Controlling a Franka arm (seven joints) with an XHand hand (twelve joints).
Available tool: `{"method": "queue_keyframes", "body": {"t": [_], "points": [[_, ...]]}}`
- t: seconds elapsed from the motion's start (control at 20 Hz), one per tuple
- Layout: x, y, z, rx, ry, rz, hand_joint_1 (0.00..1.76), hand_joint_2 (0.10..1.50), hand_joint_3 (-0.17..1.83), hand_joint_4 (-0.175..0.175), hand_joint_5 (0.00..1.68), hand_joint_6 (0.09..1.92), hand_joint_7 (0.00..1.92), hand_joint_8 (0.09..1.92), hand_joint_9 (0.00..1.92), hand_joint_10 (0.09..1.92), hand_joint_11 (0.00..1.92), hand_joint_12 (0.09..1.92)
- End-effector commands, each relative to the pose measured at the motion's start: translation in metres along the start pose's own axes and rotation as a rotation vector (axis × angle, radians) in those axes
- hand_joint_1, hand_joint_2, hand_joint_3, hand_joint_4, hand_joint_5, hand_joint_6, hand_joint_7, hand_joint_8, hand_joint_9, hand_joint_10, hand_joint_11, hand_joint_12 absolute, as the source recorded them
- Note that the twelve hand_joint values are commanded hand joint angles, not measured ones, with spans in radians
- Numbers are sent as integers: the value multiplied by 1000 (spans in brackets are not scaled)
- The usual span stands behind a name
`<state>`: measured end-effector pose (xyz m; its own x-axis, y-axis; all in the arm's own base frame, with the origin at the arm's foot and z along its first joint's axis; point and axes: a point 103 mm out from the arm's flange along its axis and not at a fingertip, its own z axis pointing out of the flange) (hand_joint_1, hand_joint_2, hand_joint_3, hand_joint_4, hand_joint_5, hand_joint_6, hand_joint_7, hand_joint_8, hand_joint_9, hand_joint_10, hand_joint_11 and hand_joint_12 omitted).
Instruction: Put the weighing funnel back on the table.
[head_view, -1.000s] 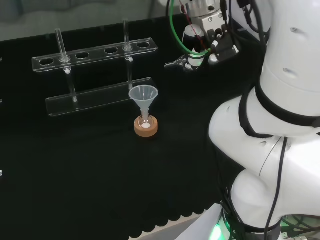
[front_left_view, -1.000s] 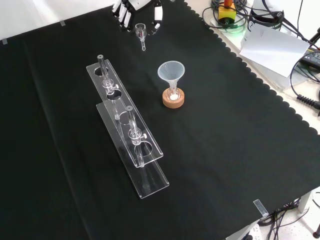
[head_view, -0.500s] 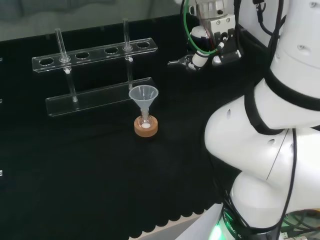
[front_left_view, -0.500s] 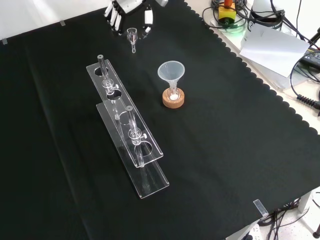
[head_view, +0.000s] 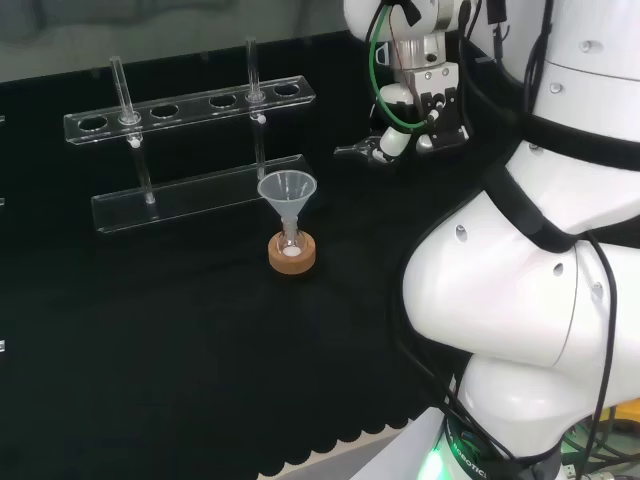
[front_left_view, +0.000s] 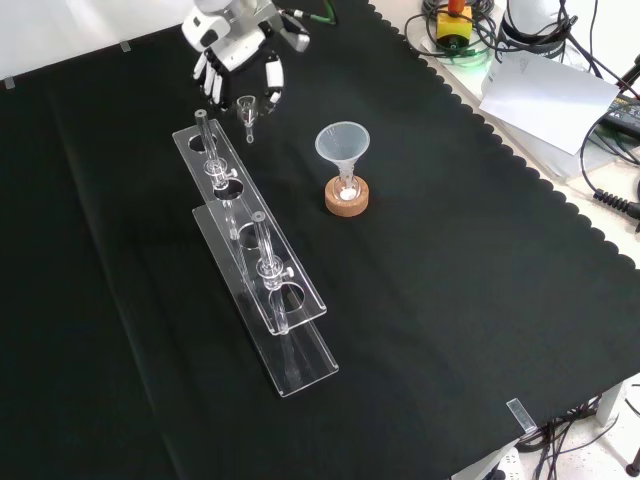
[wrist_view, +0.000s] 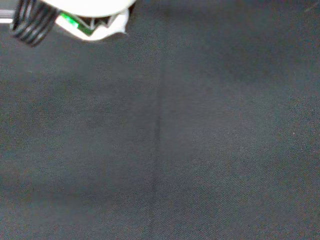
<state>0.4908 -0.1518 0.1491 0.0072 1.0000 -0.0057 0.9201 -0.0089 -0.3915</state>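
Observation:
The hand (front_left_view: 232, 52) comes in at the top of the front view, its fingers (front_left_view: 271, 93) curled down round the weighing funnel (front_left_view: 247, 112). This small clear piece is held nearly level, close to the far end of the tube rack (front_left_view: 262, 272). In the head view the hand (head_view: 408, 128) is right of the rack (head_view: 190, 110), and the weighing funnel (head_view: 356, 152) pokes out to its left, low over the black cloth. Whether the piece touches the cloth I cannot tell. In the wrist view a white part of the hand (wrist_view: 95, 20) shows over bare cloth.
The big funnel (head_view: 287, 190) stands in a small flask on a cork ring (head_view: 292, 256), near the middle of the cloth; in the front view the funnel (front_left_view: 343, 145) is right of the rack. No tubes stand in the rack. Cables and paper (front_left_view: 545, 95) lie beyond the cloth's scalloped edge.
The hand has carried the weighing funnel lower and toward the rack's end: left and downward in the front view, slightly down in the head view. The arm's links have swung with it.

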Motion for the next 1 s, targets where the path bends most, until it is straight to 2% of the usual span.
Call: {"method": "queue_keyframes", "body": {"t": [0.05, 0.4, 0.75, 1.0], "points": [[-17, 22, 20, 34, -10, 12, 1092, 642, 787, 175, 1154, 944, 680, 636, 868, 445, 425, 1270], [-22, 29, 39, 52, 12, 14, 1092, 643, 787, 175, 1152, 947, 676, 636, 865, 447, 420, 1273], [-21, 34, 56, 51, 31, -3, 1091, 644, 786, 175, 1150, 949, 673, 637, 862, 450, 418, 1276], [-21, 39, 62, 51, 22, -12, 1090, 645, 785, 175, 1148, 952, 672, 637, 861, 452, 417, 1278]]}}
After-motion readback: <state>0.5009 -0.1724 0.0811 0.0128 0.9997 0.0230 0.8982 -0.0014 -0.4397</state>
